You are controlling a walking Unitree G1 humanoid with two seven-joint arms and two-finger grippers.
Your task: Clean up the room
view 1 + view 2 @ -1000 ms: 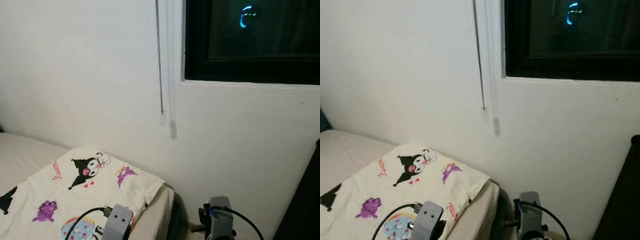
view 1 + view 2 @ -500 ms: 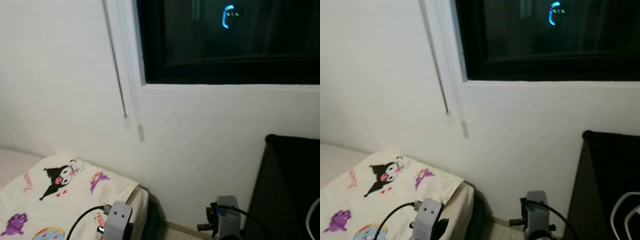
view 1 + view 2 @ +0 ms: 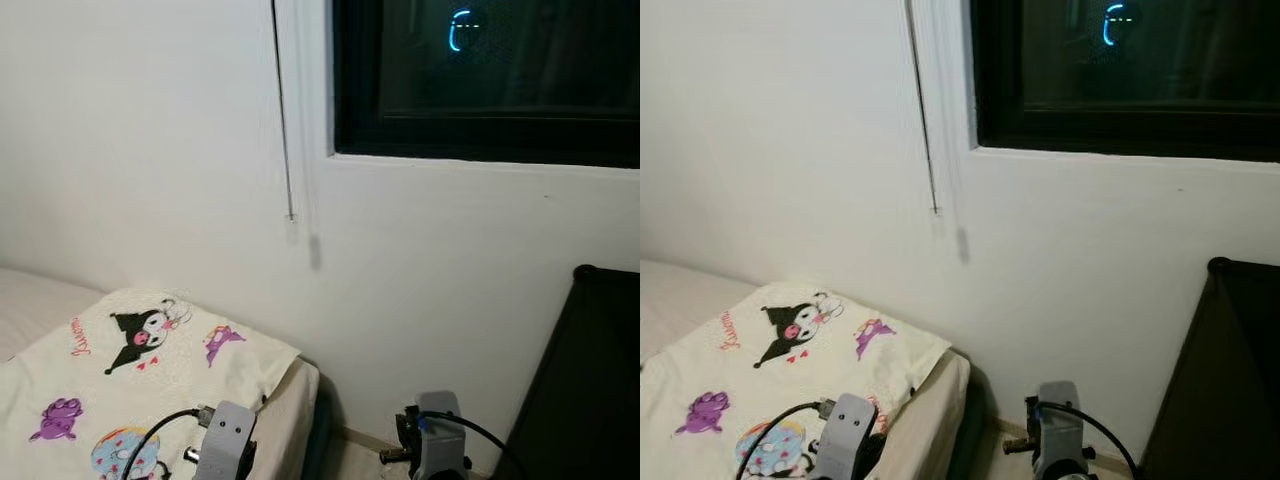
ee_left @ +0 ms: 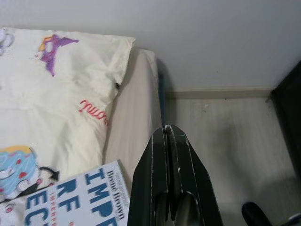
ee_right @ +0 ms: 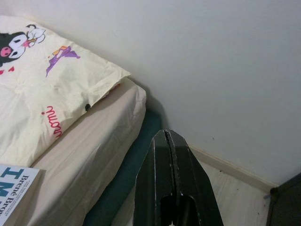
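Note:
A cream pillow (image 3: 150,370) printed with cartoon figures lies on the bed (image 5: 84,155) at the lower left. A white book with blue letters (image 4: 66,197) rests on the bed near the pillow (image 4: 51,94); its corner (image 5: 14,186) is also in the right wrist view. My left gripper (image 4: 167,134) is shut and empty, over the bed's edge. My right gripper (image 5: 167,136) is shut and empty, above the gap between bed and wall. Both wrists (image 3: 225,440) (image 3: 435,445) sit low in the eye views.
A white wall (image 3: 150,150) with a dark window (image 3: 500,70) stands close ahead, a blind cord (image 3: 285,120) hanging beside it. A black piece of furniture (image 3: 590,380) is at the right. Pale wood floor (image 4: 216,136) lies between bed and furniture.
The camera swung right, then back left: window and pillow shifted left, then partly returned. The black furniture came into view at the right. Both grippers stay shut.

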